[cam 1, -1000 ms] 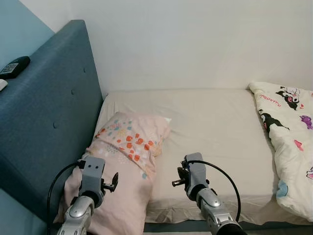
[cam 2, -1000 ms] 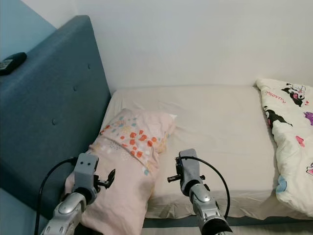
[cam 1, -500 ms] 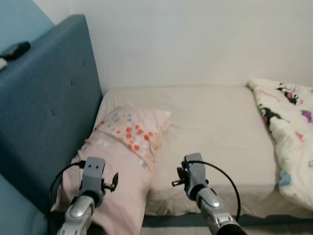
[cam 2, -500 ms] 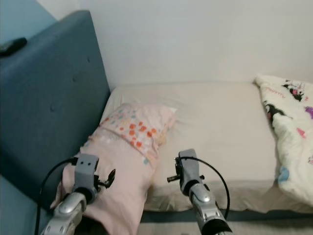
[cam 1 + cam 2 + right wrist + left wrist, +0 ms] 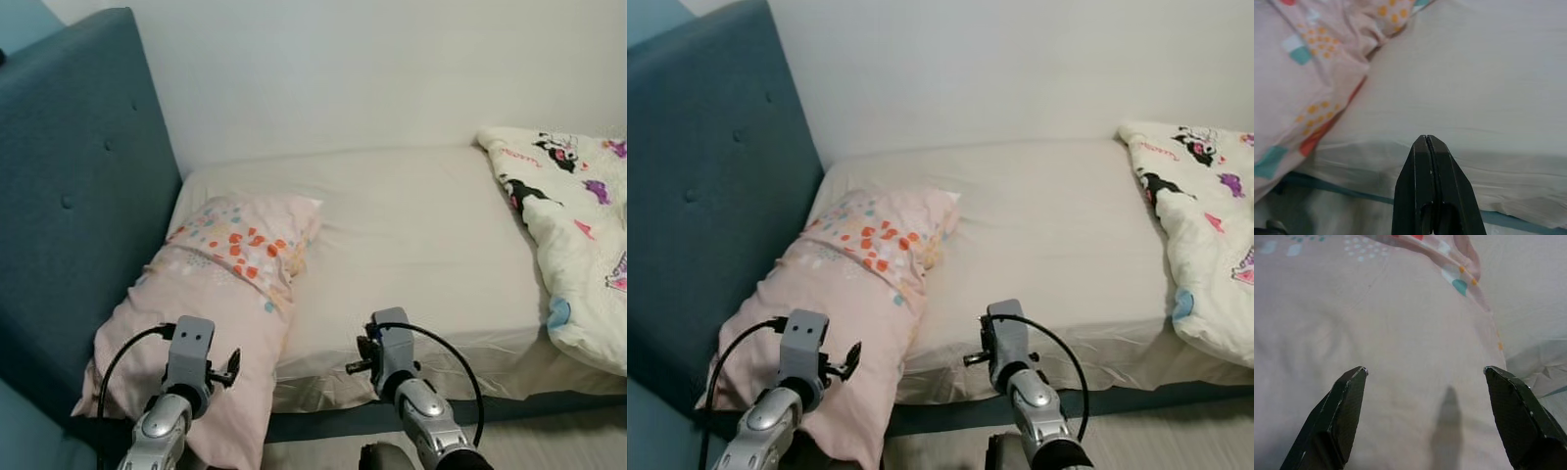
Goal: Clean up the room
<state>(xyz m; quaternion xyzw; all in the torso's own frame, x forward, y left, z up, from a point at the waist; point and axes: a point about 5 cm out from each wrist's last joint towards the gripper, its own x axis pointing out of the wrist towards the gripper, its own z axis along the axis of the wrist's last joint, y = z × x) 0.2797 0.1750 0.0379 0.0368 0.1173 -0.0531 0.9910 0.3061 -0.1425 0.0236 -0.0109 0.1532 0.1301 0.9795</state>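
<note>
A blue padded headboard (image 5: pixel 78 186) stands against a plain white wall (image 5: pixel 343 69).

I am looking down at a bed (image 5: pixel 411 225) under a cream fitted sheet, its dark teal base showing along the near edge; a tall teal upholstered headboard (image 5: pixel 69 186) with button tufts stands on the left; a plain white wall (image 5: pixel 372 69) runs behind the bed; a strip of pale floor (image 5: pixel 1176 431) shows at lower right; light is soft and even.
</note>
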